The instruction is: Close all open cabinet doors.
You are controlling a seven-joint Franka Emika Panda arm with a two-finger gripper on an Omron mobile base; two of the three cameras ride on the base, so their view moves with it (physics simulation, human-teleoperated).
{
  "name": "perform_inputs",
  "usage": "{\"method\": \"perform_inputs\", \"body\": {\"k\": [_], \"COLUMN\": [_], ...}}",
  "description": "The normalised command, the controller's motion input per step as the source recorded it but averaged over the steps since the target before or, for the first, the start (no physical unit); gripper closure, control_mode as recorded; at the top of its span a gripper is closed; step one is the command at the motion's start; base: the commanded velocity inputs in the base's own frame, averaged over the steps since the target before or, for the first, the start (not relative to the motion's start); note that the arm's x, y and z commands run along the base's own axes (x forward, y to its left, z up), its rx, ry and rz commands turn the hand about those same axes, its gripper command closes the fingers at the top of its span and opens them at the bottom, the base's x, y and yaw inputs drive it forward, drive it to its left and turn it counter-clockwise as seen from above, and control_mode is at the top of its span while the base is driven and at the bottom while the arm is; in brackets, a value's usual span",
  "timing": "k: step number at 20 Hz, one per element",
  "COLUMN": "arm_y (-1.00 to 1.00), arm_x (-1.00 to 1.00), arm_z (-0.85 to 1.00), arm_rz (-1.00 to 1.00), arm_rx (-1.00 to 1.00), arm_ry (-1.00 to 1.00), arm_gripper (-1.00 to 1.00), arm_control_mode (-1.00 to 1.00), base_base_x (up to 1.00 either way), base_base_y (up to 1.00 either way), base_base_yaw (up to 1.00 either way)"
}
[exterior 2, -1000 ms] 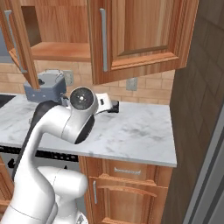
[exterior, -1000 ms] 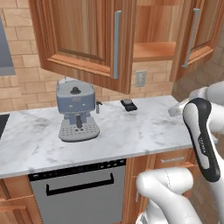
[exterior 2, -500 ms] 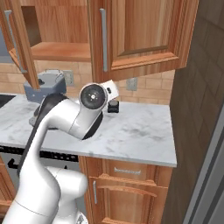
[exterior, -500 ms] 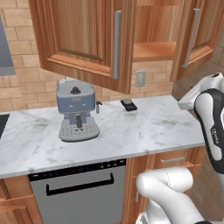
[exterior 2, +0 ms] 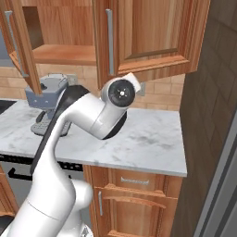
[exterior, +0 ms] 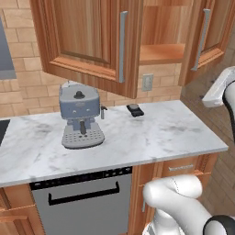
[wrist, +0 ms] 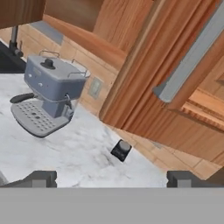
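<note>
Two cabinet doors stand open over the counter. The left cabinet door swings out above the coffee machine, its silver handle on its right edge. The right cabinet door hangs open beside the bare shelf. In the hand view my gripper is open with nothing between its fingertips, and it sits just below the right door and its handle.
A grey-blue coffee machine stands on the marble counter. A small black object lies by the wall outlet. A dishwasher sits under the counter. A dark wall closes the right side.
My arm has swung up and to the right, carrying the hand toward the underside of the right door. The doors and the counter things have not moved.
</note>
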Motion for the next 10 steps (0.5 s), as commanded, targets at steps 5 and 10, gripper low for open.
{"method": "perform_inputs", "body": {"k": [5, 10], "arm_y": [-0.24, -0.03], "arm_x": [0.08, 0.36], "arm_z": [0.0, 0.03], "arm_rz": [0.11, 0.15], "arm_rx": [-0.07, -0.03], "arm_ry": [-0.07, -0.11], "arm_gripper": [-1.0, -1.0], "arm_control_mode": [-1.0, -1.0], "base_base_x": [0.0, 0.0], "base_base_y": [0.0, 0.0], "base_base_yaw": [0.0, 0.0]}}
